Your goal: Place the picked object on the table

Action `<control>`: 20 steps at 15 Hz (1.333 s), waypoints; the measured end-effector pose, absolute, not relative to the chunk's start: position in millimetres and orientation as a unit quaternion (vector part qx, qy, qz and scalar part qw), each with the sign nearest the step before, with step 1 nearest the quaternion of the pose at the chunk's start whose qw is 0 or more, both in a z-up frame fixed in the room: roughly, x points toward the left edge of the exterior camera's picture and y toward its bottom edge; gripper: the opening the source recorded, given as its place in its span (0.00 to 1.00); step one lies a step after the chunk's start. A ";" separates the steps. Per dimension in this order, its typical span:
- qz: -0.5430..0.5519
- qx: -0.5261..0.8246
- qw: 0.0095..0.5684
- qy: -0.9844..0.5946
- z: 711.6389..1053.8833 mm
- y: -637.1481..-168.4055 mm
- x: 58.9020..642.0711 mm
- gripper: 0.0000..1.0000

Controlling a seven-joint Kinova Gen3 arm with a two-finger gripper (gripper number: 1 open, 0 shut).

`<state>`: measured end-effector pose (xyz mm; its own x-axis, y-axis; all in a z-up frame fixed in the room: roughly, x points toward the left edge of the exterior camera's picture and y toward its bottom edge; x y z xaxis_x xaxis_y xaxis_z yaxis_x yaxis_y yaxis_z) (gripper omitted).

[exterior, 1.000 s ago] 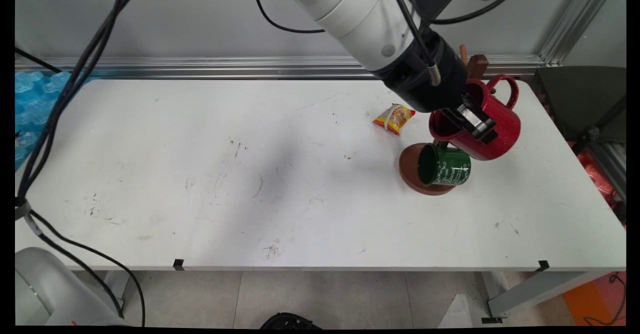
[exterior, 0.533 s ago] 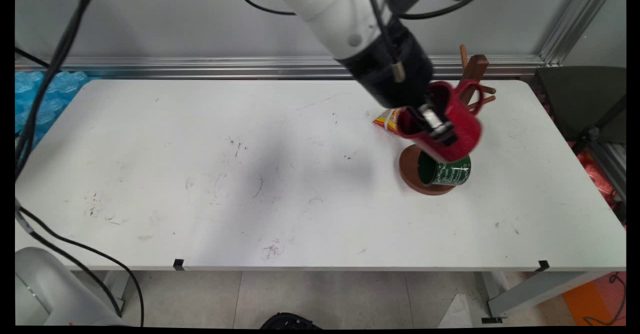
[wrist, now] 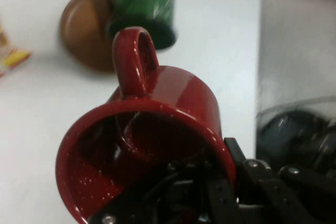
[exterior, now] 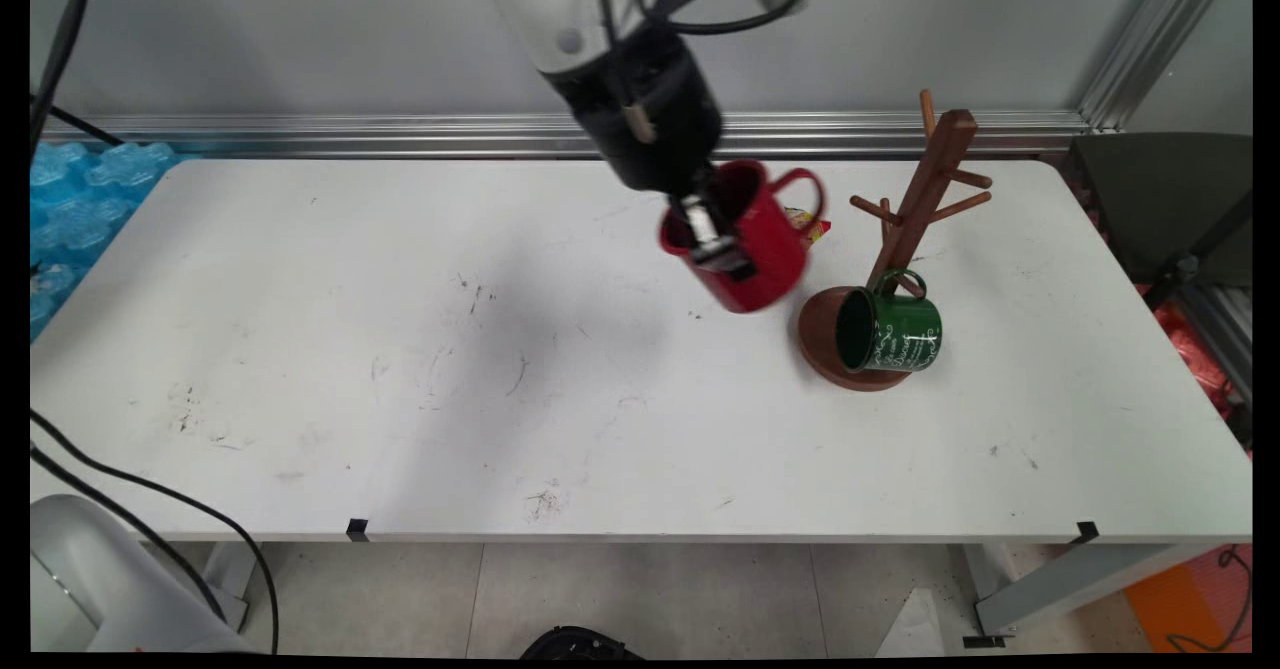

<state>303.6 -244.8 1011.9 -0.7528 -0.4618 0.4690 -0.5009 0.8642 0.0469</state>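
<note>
While second ago it hung by mug tree (exterior: 915,219), red mug (exterior: 752,239) now rides left, clear of pegs; gripper (exterior: 712,239) clamped on rim, green mug (exterior: 890,329) stays hooked.

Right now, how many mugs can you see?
2. The red mug hangs in the pincer above the table; the green mug hangs low on the wooden mug tree.

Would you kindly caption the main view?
Claw holds a red mug above the table, left of the mug tree.
</note>
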 end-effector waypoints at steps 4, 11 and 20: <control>0.059 0.238 0.182 -0.952 1006.7 -265.2 336.6 0.00; 0.090 0.220 0.098 -0.966 967.2 -313.0 379.4 0.00; 0.097 0.209 0.022 -0.973 873.6 -366.1 378.3 0.00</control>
<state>378.3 -366.1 873.6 -0.9114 -0.4030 0.0829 -0.4114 0.8936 -0.1795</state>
